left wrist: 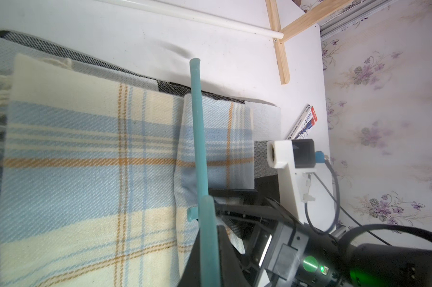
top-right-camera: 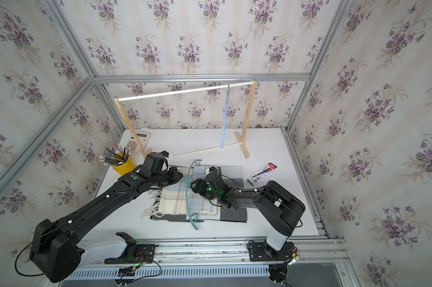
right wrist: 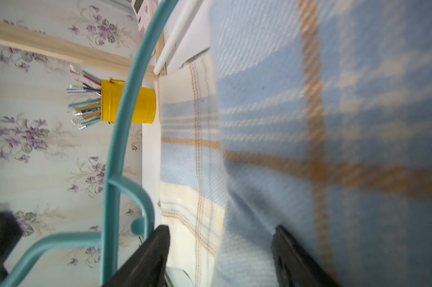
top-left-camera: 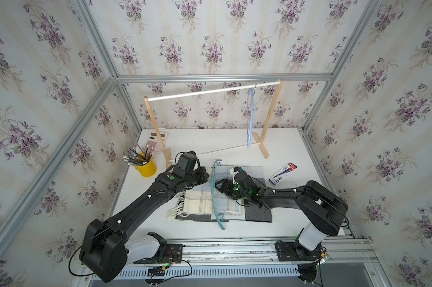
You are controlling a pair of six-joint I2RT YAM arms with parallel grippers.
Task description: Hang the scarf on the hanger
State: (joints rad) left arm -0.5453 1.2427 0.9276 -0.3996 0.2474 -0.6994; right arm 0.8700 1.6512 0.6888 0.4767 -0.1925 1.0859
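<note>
Hanger [top-left-camera: 213, 198] runs front-to-back across scarf [top-left-camera: 197, 201]; left gripper [top-left-camera: 208, 177] clamps it (right gripper [right wrist: 221, 231] spread).

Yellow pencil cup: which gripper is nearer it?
Left. The left gripper, holding the teal hanger, is nearer the yellow cup; the right gripper sits beyond the hanger, over the scarf.

Hanger [top-left-camera: 213, 196] across scarf [top-left-camera: 200, 201], rack [top-left-camera: 210, 90] behind, cup [top-left-camera: 146, 169] left.

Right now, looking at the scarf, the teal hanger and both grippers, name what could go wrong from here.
1. The right gripper is open beside the scarf; its raised fold, unheld, may slump away from the teal hanger.
2. Only the left gripper grips the hanger, so it may tip as cloth loads it.
</note>
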